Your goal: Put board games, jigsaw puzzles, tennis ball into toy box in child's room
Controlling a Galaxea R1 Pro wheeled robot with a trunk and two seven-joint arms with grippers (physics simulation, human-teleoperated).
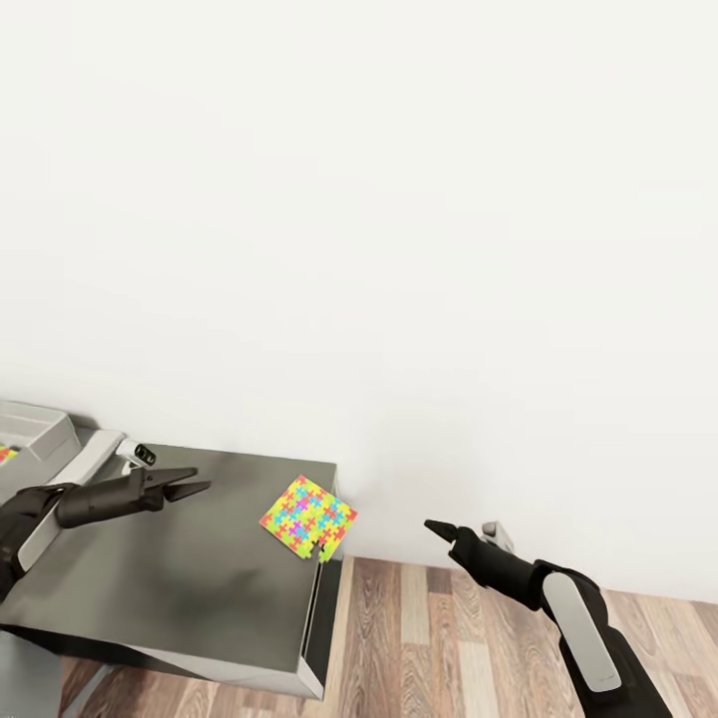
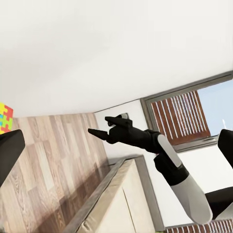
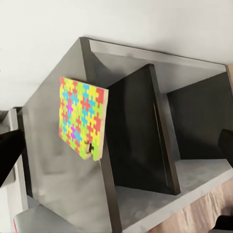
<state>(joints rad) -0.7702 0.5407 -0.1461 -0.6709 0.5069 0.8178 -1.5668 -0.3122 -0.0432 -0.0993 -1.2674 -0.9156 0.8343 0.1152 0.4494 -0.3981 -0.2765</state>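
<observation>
One jigsaw puzzle (image 1: 309,518) lies flat on the right back corner of the dark grey unit (image 1: 179,568), its edge slightly over the side; it also appears as the bright square (image 3: 80,116) in the right wrist view. My left gripper (image 1: 194,487) hovers open over the unit, to the left of the puzzle and pointing at it. My right gripper (image 1: 437,528) is open over the wood floor, to the right of the puzzle and apart from it. The light grey toy box (image 1: 45,431) sits at the far left, with a colourful patch inside.
A plain white wall stands close behind the unit. The unit has open shelf compartments (image 3: 194,121) on its side. Wood plank floor (image 1: 429,638) lies to the right. A cream surface with a grey frame (image 2: 111,199) and a window (image 2: 184,116) appear in the left wrist view.
</observation>
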